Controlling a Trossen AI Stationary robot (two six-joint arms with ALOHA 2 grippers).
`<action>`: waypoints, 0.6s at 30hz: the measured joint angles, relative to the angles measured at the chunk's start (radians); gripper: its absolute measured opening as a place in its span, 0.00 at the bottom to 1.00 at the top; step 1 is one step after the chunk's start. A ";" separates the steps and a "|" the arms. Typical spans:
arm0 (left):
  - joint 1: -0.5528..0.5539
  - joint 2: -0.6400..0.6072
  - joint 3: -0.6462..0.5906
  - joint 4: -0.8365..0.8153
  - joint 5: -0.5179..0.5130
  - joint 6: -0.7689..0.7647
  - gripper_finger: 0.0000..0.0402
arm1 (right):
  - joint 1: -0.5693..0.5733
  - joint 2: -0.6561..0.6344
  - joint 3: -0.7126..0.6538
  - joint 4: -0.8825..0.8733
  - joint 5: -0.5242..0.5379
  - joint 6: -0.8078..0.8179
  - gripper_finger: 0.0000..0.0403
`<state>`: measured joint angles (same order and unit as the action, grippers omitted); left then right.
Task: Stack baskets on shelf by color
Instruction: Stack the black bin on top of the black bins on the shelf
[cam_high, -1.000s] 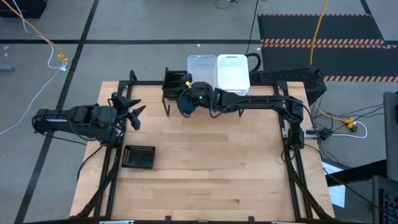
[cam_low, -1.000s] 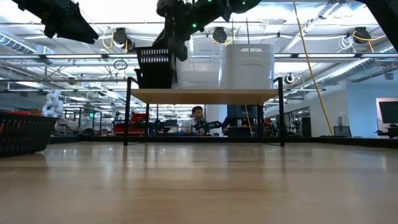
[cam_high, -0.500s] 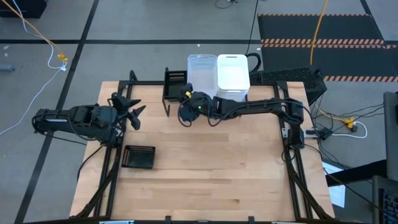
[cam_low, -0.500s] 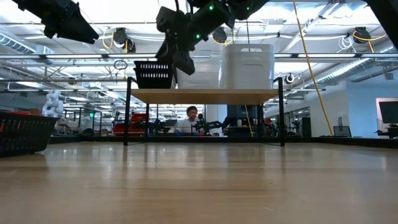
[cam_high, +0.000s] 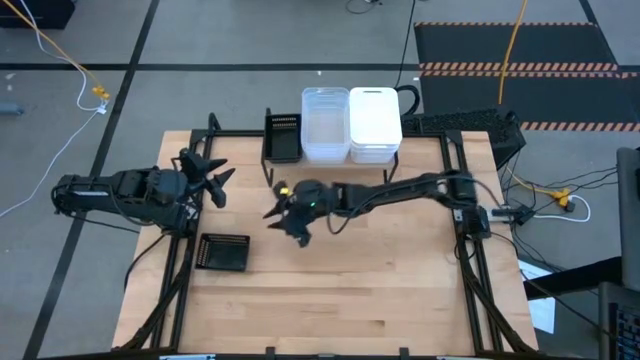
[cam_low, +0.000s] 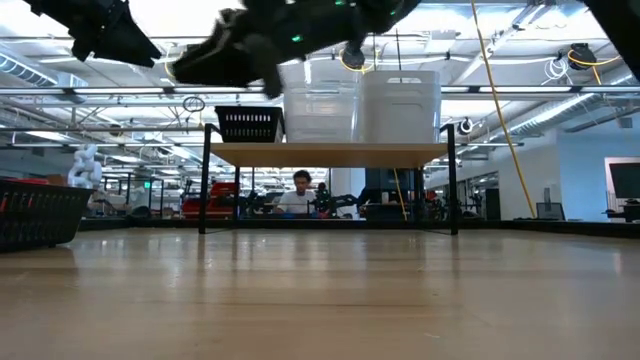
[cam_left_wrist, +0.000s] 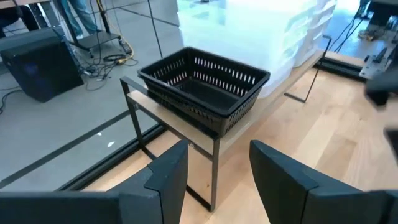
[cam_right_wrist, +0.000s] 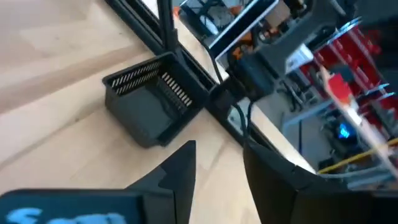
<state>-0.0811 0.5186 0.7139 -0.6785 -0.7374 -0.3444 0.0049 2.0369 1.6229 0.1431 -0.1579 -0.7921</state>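
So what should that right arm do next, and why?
Probably carry its open, empty right hand on toward the black basket lying on the table. The shelf already holds one black basket beside the clear and white stacks, so this one likely joins it.

A seated person (cam_low: 301, 190) shows beyond the table — yellow cable (cam_high: 62, 55) crosses the floor.

We see two arms built of dark, nearly black segments with rounded joint housings. The right arm (cam_high: 400, 188) is long and slim, black cables running along it, and a small green light and a yellow mark show near its wrist. The left arm (cam_high: 110, 195) looks bulkier. The left gripper (cam_left_wrist: 214, 177) has tapered, matte black fingers (cam_left_wrist: 165, 174) with angular edges.
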 joint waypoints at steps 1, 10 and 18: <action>0.000 0.000 0.000 0.008 0.000 0.000 0.44 | 0.007 0.029 0.029 0.012 0.000 -0.013 0.34; 0.000 0.000 0.000 0.055 -0.015 0.025 0.44 | 0.033 0.337 0.446 -0.357 -0.154 -0.003 0.46; 0.000 0.013 0.000 0.044 -0.018 0.035 0.44 | 0.022 0.471 0.529 -0.239 -0.189 -0.025 0.50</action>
<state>-0.0807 0.5318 0.7139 -0.6342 -0.7553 -0.3092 0.0266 2.5078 2.1518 -0.0961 -0.3467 -0.8169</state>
